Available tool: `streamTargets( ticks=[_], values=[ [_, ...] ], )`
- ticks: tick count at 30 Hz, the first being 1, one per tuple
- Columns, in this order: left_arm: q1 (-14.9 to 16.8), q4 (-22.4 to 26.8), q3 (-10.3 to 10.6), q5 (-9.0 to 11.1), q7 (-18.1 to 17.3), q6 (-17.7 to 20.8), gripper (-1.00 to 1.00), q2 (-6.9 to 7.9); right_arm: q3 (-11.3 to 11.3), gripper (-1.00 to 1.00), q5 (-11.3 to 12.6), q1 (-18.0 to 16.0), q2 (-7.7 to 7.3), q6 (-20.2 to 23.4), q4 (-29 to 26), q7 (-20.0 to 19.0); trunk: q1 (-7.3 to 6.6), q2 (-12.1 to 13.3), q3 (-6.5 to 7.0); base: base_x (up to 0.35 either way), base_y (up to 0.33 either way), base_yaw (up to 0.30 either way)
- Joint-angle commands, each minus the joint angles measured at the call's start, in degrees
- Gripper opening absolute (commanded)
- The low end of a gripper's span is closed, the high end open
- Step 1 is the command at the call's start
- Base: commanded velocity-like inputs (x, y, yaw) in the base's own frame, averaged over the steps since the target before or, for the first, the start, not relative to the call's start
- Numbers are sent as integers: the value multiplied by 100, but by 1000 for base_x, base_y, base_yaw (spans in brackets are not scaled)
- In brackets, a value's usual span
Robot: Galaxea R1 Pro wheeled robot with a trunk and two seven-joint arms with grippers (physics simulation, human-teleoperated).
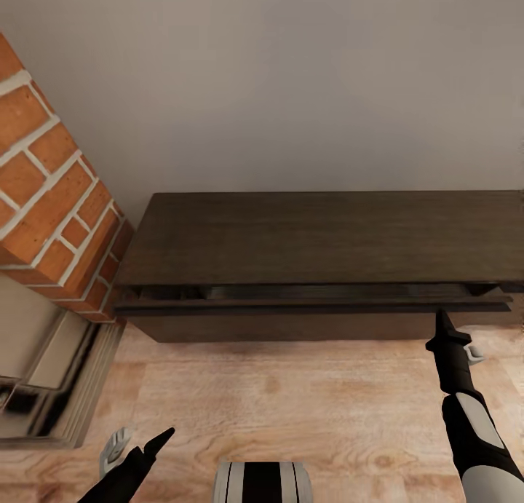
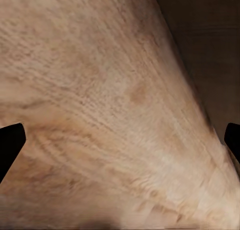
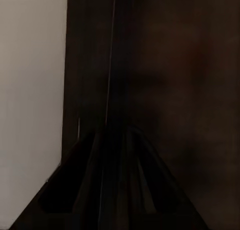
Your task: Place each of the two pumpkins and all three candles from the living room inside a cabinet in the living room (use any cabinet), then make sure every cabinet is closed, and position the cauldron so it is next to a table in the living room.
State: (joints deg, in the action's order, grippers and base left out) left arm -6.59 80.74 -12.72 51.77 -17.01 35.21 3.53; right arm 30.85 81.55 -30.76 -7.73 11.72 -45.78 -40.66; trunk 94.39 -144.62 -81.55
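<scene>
The long dark brown cabinet (image 1: 320, 234) stands against the wall, its wide front (image 1: 306, 308) pulled out a little so that a narrow dark gap shows behind it. My right gripper (image 1: 442, 317) is shut, with its tip at the right end of that front; in the right wrist view the gripper (image 3: 116, 132) points at the dark wood (image 3: 175, 65). My left gripper (image 1: 138, 445) hangs low over the floor, open, its fingertips (image 2: 10, 140) wide apart with nothing between them. The pumpkins, candles and cauldron are out of view.
A red brick fireplace (image 1: 51, 190) with a shiny metal surround (image 1: 51, 386) stands to the left of the cabinet. Light wooden floor (image 1: 291, 401) lies between me and the cabinet. A grey wall (image 1: 291, 73) rises behind it.
</scene>
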Motion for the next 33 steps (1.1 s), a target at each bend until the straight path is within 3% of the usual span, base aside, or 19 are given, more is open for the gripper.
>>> streamTargets(
  ticks=[1,29,33],
  values=[
    [0,4,-7,27,-6,38,100,-1,0,-100,60,-1,0,66,8,-42,-4,-1,-3,-316,0,0],
    [0,4,-9,27,-13,47,100,8,0,-100,55,-1,-1,67,8,-39,-4,-1,-3,-330,-23,0],
    [0,4,-11,27,-11,47,100,8,0,-100,54,-1,-1,67,8,-39,-4,-1,-3,-119,-9,0]
  ],
)
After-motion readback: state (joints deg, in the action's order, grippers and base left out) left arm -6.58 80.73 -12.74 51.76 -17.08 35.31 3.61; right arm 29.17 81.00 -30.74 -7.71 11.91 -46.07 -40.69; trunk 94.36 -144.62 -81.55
